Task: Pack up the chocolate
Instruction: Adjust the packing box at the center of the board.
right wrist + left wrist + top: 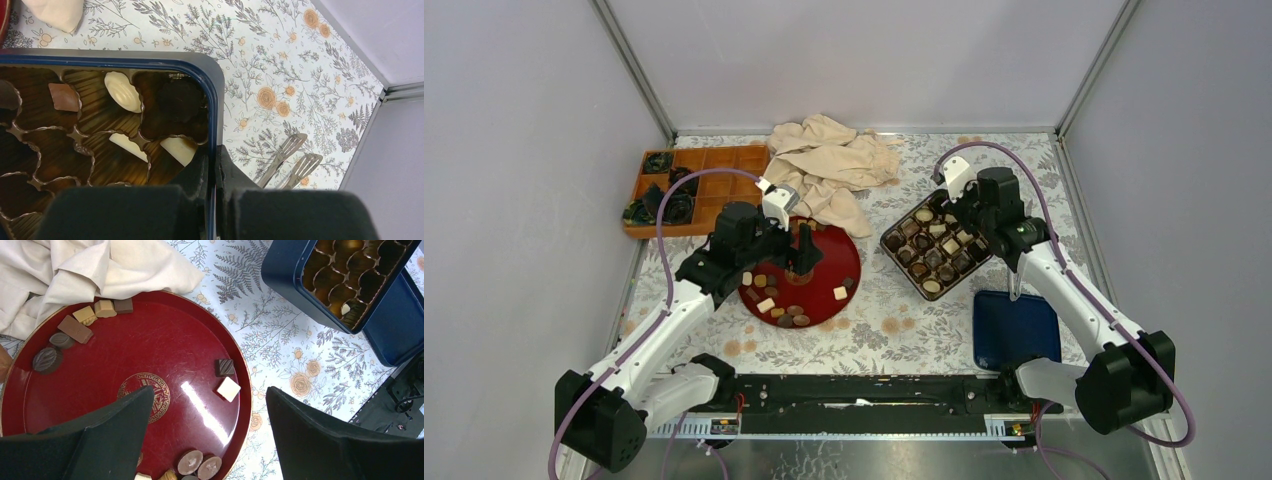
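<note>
Loose chocolate lies on a round red plate; dark, brown and cream pieces sit along its rim. My left gripper hovers over the plate, open and holding nothing. In the left wrist view its fingertips straddle the plate's edge, near a white square piece and a dark square piece. The blue chocolate box holds a brown tray with several pieces in it. My right gripper is shut on the box's rim, beside a white oval piece.
A crumpled beige cloth lies behind the plate and overlaps its far edge. An orange compartment tray stands at the back left. The blue box lid lies front right. A pair of metal tongs rests on the flowered tablecloth.
</note>
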Robot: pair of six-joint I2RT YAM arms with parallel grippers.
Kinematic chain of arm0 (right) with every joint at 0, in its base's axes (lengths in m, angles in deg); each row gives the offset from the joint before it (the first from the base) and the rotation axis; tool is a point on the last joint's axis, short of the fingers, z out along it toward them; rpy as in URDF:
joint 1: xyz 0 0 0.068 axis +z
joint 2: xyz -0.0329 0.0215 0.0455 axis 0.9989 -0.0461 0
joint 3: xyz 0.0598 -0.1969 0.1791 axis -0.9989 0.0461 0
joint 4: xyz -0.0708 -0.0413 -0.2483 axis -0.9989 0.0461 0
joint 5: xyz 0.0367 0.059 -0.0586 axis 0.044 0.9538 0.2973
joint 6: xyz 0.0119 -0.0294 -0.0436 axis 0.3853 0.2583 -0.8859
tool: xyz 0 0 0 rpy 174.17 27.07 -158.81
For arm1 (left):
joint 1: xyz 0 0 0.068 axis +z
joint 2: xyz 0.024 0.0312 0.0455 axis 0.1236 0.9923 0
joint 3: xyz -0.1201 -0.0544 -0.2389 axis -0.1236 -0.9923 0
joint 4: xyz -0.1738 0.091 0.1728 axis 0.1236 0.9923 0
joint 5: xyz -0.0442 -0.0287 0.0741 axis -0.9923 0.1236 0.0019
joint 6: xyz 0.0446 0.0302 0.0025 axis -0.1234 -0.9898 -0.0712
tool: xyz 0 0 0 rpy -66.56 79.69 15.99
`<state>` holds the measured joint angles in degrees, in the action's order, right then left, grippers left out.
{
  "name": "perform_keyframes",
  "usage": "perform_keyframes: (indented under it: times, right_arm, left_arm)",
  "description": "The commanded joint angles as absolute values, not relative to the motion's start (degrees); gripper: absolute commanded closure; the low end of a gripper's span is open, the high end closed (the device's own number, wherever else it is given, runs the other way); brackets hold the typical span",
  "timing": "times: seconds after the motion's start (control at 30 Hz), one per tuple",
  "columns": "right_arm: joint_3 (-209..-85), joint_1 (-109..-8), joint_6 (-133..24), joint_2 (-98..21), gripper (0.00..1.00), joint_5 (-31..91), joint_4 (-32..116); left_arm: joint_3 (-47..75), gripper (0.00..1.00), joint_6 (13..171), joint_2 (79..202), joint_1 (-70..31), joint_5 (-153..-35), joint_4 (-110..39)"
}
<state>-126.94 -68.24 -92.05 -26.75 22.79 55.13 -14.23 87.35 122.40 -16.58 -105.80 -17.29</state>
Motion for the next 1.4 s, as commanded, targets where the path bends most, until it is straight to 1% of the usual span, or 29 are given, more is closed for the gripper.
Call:
perform_keyframes:
  times: [0.0,0.33,0.4,0.57,0.7,0.77,0.87,0.97,1.1,1.13,1.17,1.27,1.33,1.37]
  right_arm:
    - [-128.2,-67.8,-90.1,-23.9,1.0,22.3,48.3]
    - [-127.5,-67.9,-87.5,-25.2,1.0,22.9,47.1]
    - [-127.8,-68.5,-85.1,-26.7,0.98,22.8,47.1]
    - [-134.1,-73.5,-72.6,-37.3,0.97,29.2,53.9]
    - [-137.5,-74.1,-65.5,-45.0,0.96,31.4,56.4]
    - [-138.6,-74.2,-62.7,-47.7,0.91,31.4,57.0]
    - [-139.6,-74.2,-59.9,-51.0,0.87,30.8,58.0]
    - [-139.9,-74.5,-59.4,-53.5,0.79,32.0,58.8]
    - [-141.5,-76.2,-60.4,-54.4,0.61,35.8,62.3]
    - [-141.8,-76.9,-61.0,-53.6,0.55,36.5,63.0]
    - [-141.9,-78.0,-62.8,-52.2,0.47,37.7,63.5]
    - [-141.6,-81.7,-70.5,-45.9,0.29,44.0,66.1]
    - [-141.2,-84.2,-77.6,-41.3,0.21,50.2,70.5]
    - [-140.1,-85.3,-80.9,-38.0,0.19,52.9,72.1]
  left_arm:
    - [-14.6,0.09,86.8,122.3,-16.3,-104.8,-18.0]
    - [-14.6,0.09,86.8,122.2,-16.3,-104.8,-18.0]
    - [-14.6,0.09,86.8,122.1,-16.3,-104.9,-18.0]
    - [-14.5,0.09,86.8,122.0,-16.3,-105.1,-18.1]
    - [-14.5,0.09,86.9,121.9,-16.3,-105.1,-18.1]
    - [-14.5,0.09,86.9,121.8,-16.3,-105.1,-18.0]
    - [-14.5,0.09,86.9,121.8,-16.3,-105.1,-18.0]
    - [-14.5,0.09,86.9,121.8,-16.3,-105.1,-18.0]
    - [-14.5,0.09,86.9,121.8,-16.3,-105.2,-18.1]
    - [-14.5,0.09,86.9,121.8,-16.3,-105.4,-18.1]
    - [-14.5,0.09,86.9,121.8,-16.3,-105.5,-18.0]
    - [-14.5,0.09,86.9,121.7,-16.3,-105.4,-18.0]
    - [-14.5,0.09,86.9,121.6,-16.3,-105.4,-18.0]
    - [-14.5,0.09,87.0,121.5,-16.3,-105.4,-18.0]
